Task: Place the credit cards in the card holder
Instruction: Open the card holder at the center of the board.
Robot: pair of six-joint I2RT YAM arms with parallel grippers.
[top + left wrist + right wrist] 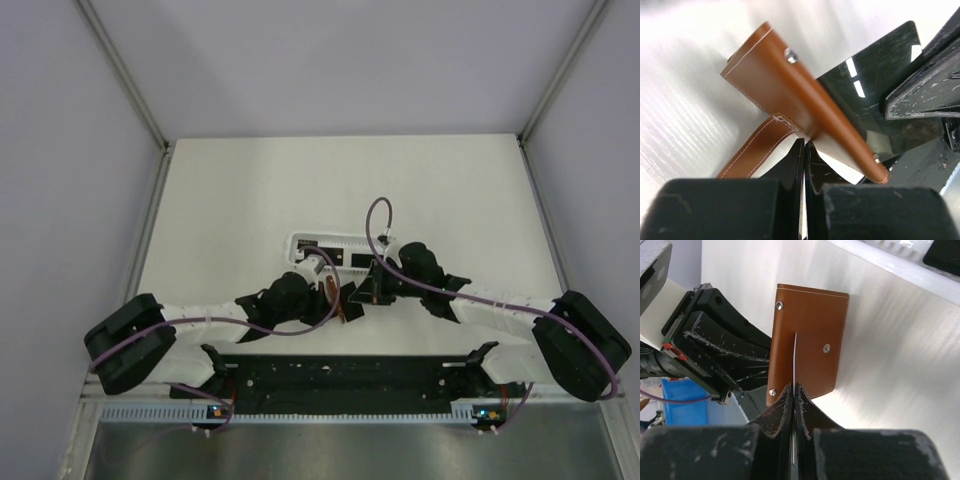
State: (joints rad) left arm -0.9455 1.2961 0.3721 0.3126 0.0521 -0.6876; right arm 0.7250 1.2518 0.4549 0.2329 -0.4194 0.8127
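The brown leather card holder (810,347) is held up off the table, its snap studs facing the right wrist camera. My left gripper (805,144) is shut on the card holder's (785,95) lower edge, beside a hanging strap. My right gripper (795,387) is shut on one black credit card (795,352), which shows there as a thin edge-on line against the leather. In the left wrist view that credit card (875,95) is a glossy black sheet behind the holder, pinched by the right fingers (925,85). From above, both grippers (345,300) (372,290) meet at mid-table.
A white slotted basket (305,243) lies on the table just beyond the grippers, with more black cards (945,255) in it. The left arm's black fingers (720,335) crowd the holder's left side. Grey walls close in the white table (250,190).
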